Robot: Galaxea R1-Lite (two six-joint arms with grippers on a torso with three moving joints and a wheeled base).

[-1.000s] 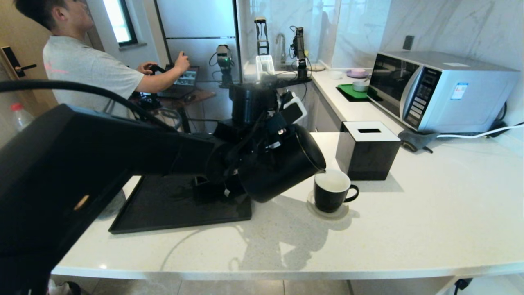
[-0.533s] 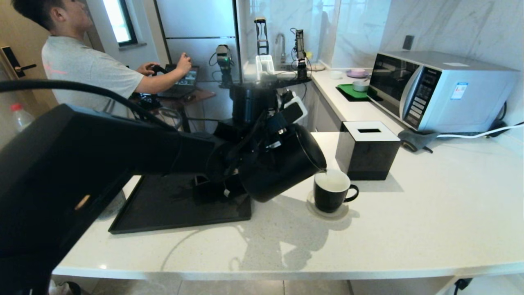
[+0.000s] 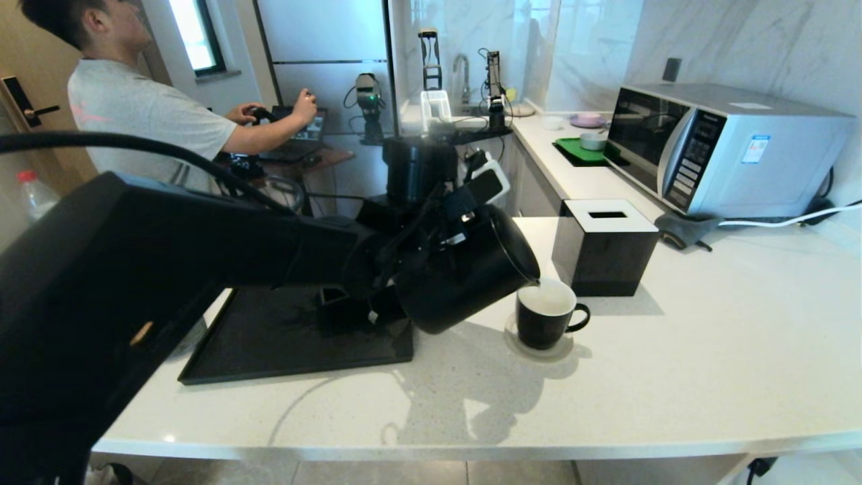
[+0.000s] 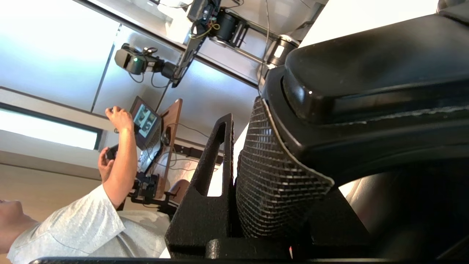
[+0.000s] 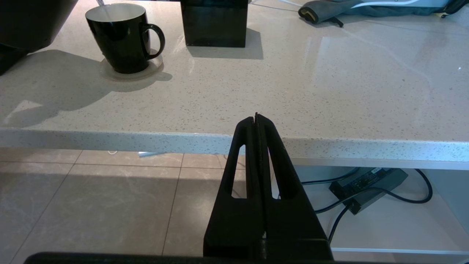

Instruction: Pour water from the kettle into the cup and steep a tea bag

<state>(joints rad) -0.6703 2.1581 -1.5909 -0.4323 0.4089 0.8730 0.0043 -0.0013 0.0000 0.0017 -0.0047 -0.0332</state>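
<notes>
The matte black kettle (image 3: 465, 276) hangs tilted above the counter with its spout over the rim of the cup (image 3: 544, 316). My left gripper (image 3: 441, 232) is shut on its handle from behind. In the left wrist view the gripper (image 4: 243, 110) shows a ribbed pad (image 4: 271, 176) pressed against the kettle's handle (image 4: 366, 73). A thin stream of water (image 5: 105, 10) falls into the black, white-lined cup (image 5: 122, 36). My right gripper (image 5: 256, 116) is shut and empty, parked in front of the counter's front edge. I cannot make out the tea bag.
The cup stands on a round coaster (image 3: 539, 351). A black tray (image 3: 269, 350) lies left of it, and a black tissue box (image 3: 606, 249) is just behind. A microwave (image 3: 727, 148) sits at the back right. A person (image 3: 135, 114) works at a laptop at the back left.
Hardly anything differs: the kettle stays tilted over the cup in the same grip.
</notes>
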